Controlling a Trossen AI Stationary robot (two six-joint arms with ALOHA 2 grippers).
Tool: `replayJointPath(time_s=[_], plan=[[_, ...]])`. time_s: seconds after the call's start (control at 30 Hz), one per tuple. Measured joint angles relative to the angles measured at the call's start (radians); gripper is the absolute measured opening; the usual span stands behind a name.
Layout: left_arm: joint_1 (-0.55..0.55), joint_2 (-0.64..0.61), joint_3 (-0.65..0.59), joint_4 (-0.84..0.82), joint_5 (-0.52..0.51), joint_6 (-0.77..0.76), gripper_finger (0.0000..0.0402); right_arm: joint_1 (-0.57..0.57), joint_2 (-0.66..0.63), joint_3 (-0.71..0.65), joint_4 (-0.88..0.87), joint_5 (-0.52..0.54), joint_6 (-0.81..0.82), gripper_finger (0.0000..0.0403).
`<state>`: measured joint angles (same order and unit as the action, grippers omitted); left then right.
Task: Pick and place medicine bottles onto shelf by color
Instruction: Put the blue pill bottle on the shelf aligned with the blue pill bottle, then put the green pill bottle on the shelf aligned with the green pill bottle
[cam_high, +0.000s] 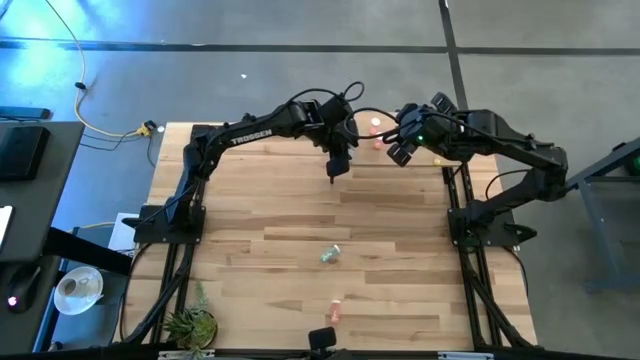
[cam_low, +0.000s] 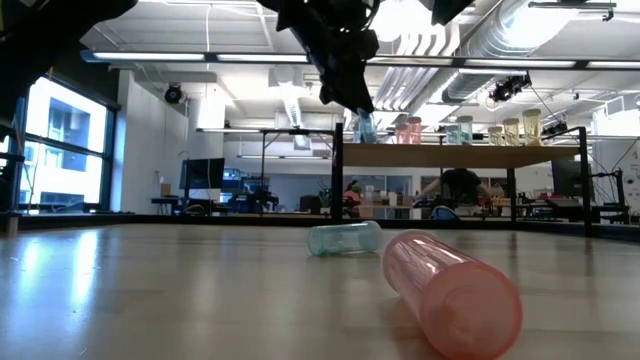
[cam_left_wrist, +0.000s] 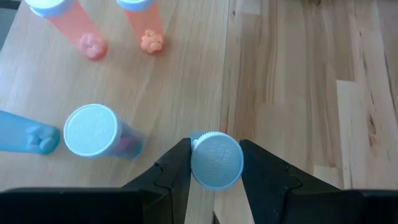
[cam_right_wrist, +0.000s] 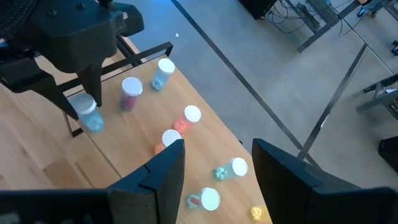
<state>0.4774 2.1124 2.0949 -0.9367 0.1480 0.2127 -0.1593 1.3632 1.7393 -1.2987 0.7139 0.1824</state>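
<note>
The medicine bottles, tiny cylinders with white caps and tinted bodies, sit mostly on the shelf (cam_low: 450, 156), a raised light-wood panel on black metal posts at the far edge of the wooden surface (cam_high: 300, 230). Two bottles lie toppled on the surface well short of the shelf: a pale teal one (cam_low: 344, 238) and, nearer the low camera, a pink one (cam_low: 452, 290), both with their long axes flat along the wood.

The left gripper (cam_left_wrist: 216, 163) hangs over the shelf's near edge, its fingers (cam_left_wrist: 177, 167) closed on a blue-grey bottle (cam_left_wrist: 216, 160). That bottle stands upright in the grip, cap up toward the wrist, long axis vertical. Beside it on the shelf stand another blue-topped bottle (cam_left_wrist: 92, 129) and two red-pink ones (cam_left_wrist: 142, 18).

The step in hand looks like placing the blue-grey bottle with its colour group. The next move probably calls for releasing it beside its blue neighbour, keeping clear of that bottle.

The right gripper (cam_right_wrist: 217, 168) waits above the shelf's other end, fingers spread and holding nothing.
</note>
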Motion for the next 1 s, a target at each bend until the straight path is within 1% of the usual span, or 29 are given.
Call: replayJointPath(time_s=[0.2,0.43,0.77,1.0], plan=[[0.000,0.001,0.002,0.002,-0.003,0.000,0.0115,0.000,0.000,0.000,0.000,-0.034,0.000,0.0177],[-0.001,0.002,0.002,0.003,-0.003,-0.003,0.0116,0.000,0.000,0.000,-0.005,-0.036,0.000,0.0177],[-0.002,0.007,0.001,0.008,-0.026,0.000,0.0146,0.000,0.000,0.000,-0.006,-0.036,-0.004,0.0177],[-0.002,0.006,0.001,0.018,-0.034,0.000,0.0152,0.000,0.000,0.000,-0.007,-0.036,-0.004,0.0177]])
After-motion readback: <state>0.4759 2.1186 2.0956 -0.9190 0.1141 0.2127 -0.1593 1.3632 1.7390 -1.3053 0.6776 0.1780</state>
